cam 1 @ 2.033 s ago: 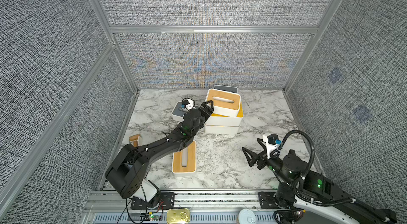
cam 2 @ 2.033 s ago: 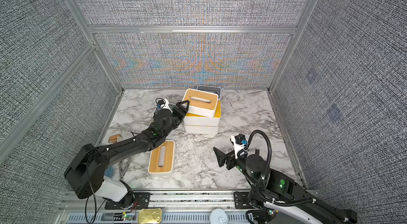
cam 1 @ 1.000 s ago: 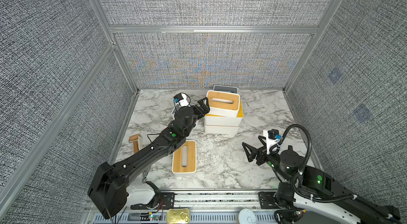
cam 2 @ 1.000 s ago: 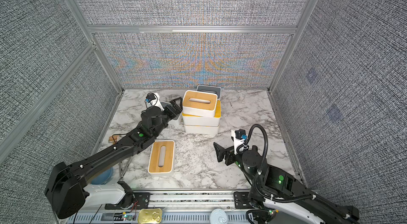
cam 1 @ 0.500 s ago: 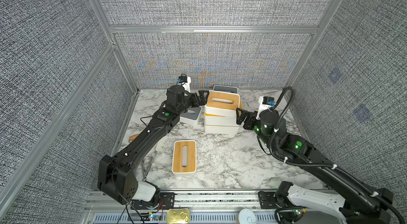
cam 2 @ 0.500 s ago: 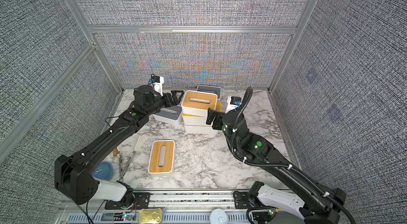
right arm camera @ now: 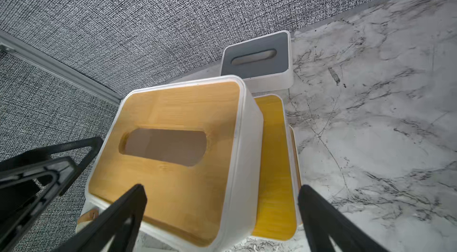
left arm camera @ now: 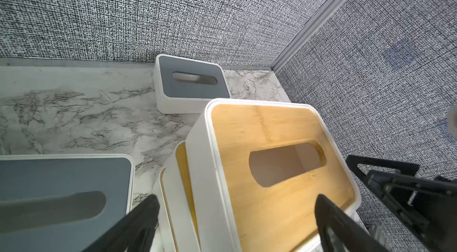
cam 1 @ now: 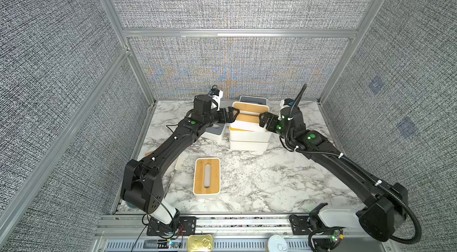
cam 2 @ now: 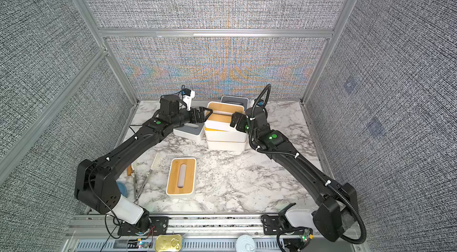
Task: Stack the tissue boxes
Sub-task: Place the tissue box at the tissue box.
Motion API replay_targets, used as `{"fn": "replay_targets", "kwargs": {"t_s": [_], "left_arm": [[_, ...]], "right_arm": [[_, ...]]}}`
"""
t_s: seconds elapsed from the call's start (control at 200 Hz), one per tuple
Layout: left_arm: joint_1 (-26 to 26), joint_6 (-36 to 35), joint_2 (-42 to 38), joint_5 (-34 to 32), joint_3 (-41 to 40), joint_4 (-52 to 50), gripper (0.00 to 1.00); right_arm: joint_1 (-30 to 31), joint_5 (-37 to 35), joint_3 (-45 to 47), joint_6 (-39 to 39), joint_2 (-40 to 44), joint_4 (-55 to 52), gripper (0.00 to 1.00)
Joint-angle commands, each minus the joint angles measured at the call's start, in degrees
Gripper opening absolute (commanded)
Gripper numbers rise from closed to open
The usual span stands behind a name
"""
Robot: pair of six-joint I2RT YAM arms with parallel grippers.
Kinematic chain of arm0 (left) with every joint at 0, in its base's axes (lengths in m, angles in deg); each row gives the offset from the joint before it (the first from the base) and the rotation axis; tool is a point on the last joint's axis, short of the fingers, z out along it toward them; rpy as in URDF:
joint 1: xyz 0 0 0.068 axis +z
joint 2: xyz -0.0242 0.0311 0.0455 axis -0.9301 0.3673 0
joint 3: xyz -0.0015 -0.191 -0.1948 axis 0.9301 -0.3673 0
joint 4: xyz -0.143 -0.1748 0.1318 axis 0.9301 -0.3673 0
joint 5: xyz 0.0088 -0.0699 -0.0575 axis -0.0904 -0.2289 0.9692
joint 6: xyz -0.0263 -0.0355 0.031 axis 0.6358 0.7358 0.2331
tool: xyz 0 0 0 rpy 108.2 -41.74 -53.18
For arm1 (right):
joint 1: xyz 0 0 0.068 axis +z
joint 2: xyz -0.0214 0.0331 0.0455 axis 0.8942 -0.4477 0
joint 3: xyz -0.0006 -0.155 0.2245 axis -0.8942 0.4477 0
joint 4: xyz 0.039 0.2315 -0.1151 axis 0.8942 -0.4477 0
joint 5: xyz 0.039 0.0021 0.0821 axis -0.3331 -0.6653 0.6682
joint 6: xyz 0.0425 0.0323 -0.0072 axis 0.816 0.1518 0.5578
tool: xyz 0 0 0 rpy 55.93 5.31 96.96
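Marble top [cam 1: 259,176]: skewed top box [cam 1: 251,109] sits between left gripper [cam 1: 235,115] and right gripper [cam 1: 262,120], jaws wide open, empty; suggest an even inward squeeze.

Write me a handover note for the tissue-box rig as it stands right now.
Grippers: left gripper open at one end of the top bamboo box; right gripper open at the opposite end. Neither grips it.
Done: three-box stack, the middle one with a yellow lid; the top one sits askew.
Left: straighten the top box, then add the lone bamboo box at the front, the side grey box next to the stack, and the rear grey box behind it.
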Motion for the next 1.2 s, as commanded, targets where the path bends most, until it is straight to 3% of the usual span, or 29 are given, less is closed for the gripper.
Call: {"fn": "replay_targets", "kwargs": {"t_s": [0.0,0.515,1.195], "left_arm": [[0.1,0.5,-0.4,2.4,-0.7,1.5,0.99],[-0.1,6.2,-1.4,9.8,-4.2,6.9,0.98],[-1.9,8.6,-3.0,10.2,-7.4,10.1,0.96]], "right_arm": [[-0.4,4.4,-0.5,-0.9,-0.6,2.8,0.99],[-1.6,9.5,-0.8,-1.9,-2.1,4.1,0.99],[-3.2,13.5,-1.3,-4.4,-3.6,4.8,0.99]]}}
